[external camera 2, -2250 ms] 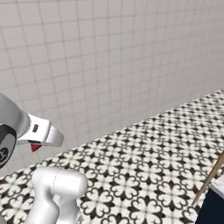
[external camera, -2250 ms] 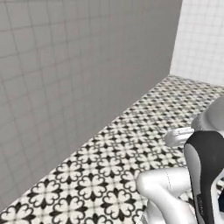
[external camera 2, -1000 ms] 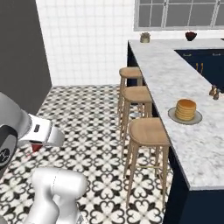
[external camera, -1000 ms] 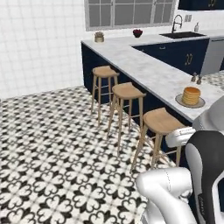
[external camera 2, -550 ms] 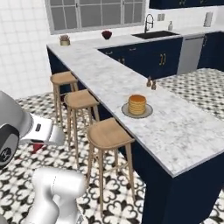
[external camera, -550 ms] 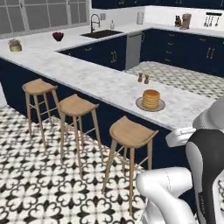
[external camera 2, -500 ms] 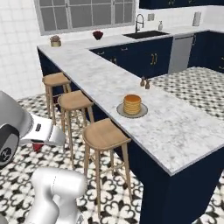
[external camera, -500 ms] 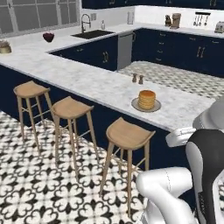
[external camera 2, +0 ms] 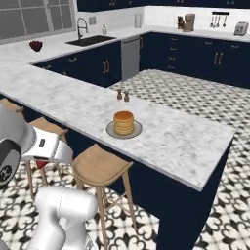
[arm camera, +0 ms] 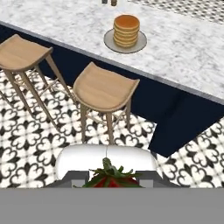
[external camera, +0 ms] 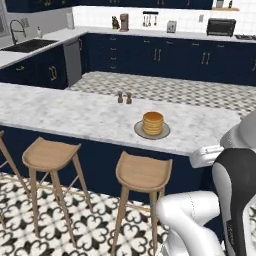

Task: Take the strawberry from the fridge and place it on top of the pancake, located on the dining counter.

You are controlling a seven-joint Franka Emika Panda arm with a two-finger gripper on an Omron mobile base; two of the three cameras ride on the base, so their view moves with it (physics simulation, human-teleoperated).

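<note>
The strawberry (arm camera: 110, 177) sits pinched between the two dark tips of the gripper (arm camera: 111, 179), its green leaves and red top poking up at the bottom of the hand view; a red speck under the hand in the right base view (external camera 2: 40, 164) looks like the same berry. So the tool is closed on the fruit and carries it low beside the robot. Over the last two seconds the base cameras have swung from a bare tiled wall and patterned floor to the dining counter (external camera: 75, 117), which has drawn steadily closer; that is the base driving, not the things moving. The pancake (external camera: 153, 123) on its pale plate (external camera: 140, 131) now lies nearly straight ahead, so the carrying leg seems almost done and the lift and placing remain. A pair of small shakers (external camera: 124, 98) stands behind the plate, well apart from it. Wooden stools (external camera: 143, 172) stand between the robot and the counter edge and could hamper the reach
</note>
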